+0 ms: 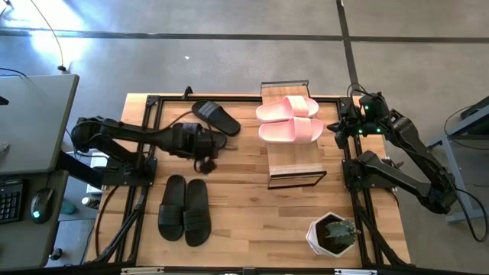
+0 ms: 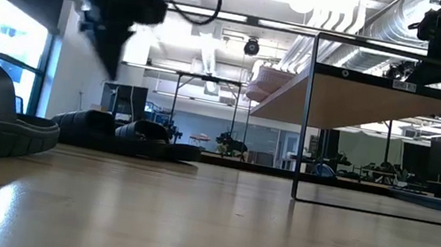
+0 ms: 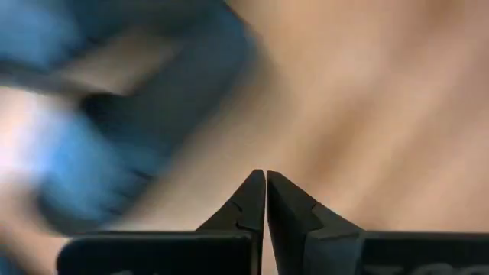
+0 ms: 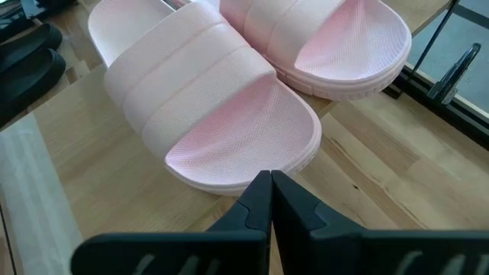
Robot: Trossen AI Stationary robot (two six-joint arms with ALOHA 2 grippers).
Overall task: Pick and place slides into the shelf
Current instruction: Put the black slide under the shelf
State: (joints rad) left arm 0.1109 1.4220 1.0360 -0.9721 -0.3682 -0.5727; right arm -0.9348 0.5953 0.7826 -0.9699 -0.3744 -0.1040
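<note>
Two light pink slides [image 1: 289,120] lie side by side on the shelf's wooden plank top [image 1: 294,164]; they also show in the right wrist view [image 4: 221,114]. My right gripper [image 1: 338,127] is shut and empty, at the right edge of the shelf, just off the nearer pink slide's end [image 4: 252,172]. One black slide [image 1: 216,117] lies sole-down on the table at the far side. Another [image 1: 219,141] shows partly under my left arm. A black pair [image 1: 183,208] lies nearer. My left gripper [image 1: 205,156] [image 2: 113,65] is shut and empty above the table, left of the shelf.
A white pot with a green plant [image 1: 332,233] stands at the table's near right corner. The shelf's black frame [image 2: 306,120] stands on the table at centre right. A grey desk with a keyboard and mouse [image 1: 38,202] adjoins the table's left edge.
</note>
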